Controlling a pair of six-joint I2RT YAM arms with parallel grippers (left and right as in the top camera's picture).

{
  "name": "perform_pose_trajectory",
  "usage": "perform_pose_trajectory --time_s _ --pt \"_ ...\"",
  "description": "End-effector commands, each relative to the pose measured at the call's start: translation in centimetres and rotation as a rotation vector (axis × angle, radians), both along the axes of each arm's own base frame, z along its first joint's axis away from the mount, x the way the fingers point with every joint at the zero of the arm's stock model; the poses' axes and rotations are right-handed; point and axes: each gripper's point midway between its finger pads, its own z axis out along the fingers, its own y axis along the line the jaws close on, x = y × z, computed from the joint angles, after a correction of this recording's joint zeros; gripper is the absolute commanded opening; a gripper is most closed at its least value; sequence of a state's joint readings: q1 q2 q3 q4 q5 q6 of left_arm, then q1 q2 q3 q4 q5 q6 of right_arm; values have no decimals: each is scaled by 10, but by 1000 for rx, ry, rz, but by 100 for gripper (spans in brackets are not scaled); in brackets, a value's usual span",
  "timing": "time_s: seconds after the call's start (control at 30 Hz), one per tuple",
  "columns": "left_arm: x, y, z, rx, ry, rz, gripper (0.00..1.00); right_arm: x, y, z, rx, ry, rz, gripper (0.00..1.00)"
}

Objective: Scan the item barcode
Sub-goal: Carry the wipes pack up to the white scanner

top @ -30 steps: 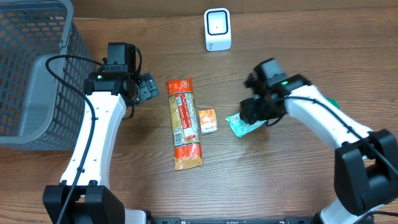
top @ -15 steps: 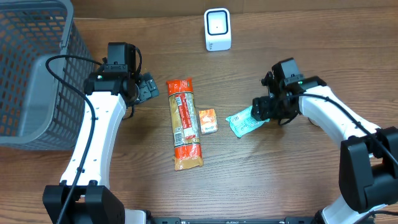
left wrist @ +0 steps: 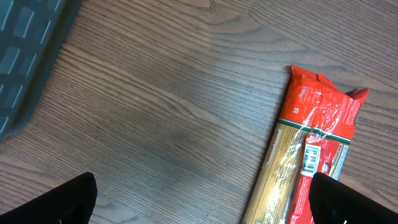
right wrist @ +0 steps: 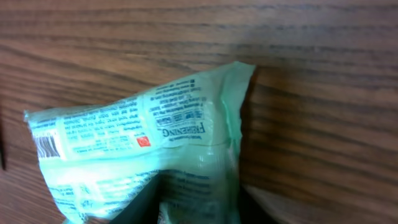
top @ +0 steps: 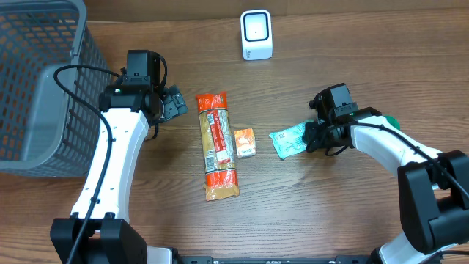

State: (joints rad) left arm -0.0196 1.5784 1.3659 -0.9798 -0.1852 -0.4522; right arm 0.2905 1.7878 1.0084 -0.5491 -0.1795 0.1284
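A green packet lies on the wooden table right of centre, its barcode showing at its left end in the right wrist view. My right gripper is at the packet's right edge. In the right wrist view the green packet runs down between the dark fingers, and the right gripper is closing on it. The white scanner stands at the back centre. My left gripper hovers open left of the pasta pack, with nothing between its fingers.
A small orange box lies between the pasta pack and the green packet. A grey mesh basket fills the far left. The pasta pack shows its own barcode in the left wrist view.
My right gripper has swung right and down to the packet's right edge and is closing on it. The packet has shifted slightly right. The left arm has not moved.
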Motion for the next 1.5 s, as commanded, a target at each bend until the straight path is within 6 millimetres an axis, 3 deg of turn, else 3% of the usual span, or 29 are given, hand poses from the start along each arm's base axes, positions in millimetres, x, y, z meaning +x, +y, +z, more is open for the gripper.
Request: perform_pose_trajectory --time_s 0.0,0.1,0.53,0.73,0.83,0.93,1.13,1.47 --pt "1 2 -1 16 4 -5 100 -7 -11 -8 -49 15 -16 16" --pt "1 2 -1 16 4 -5 100 -4 -11 -4 -47 11 -19 4" --pt "1 2 -1 16 4 -5 100 1 -5 16 -20 -1 -3 4" --pt "1 2 -1 16 4 -5 100 16 1 80 27 -195 39 4" --pt "1 2 -1 16 4 -5 100 14 1 113 50 -273 38 4" --pt "1 2 -1 16 4 -5 100 8 5 128 85 -295 51 4" --pt "1 2 -1 16 4 -5 100 -8 23 132 198 -241 106 4" --pt "1 2 -1 16 4 -5 100 -9 26 138 195 -258 168 3"
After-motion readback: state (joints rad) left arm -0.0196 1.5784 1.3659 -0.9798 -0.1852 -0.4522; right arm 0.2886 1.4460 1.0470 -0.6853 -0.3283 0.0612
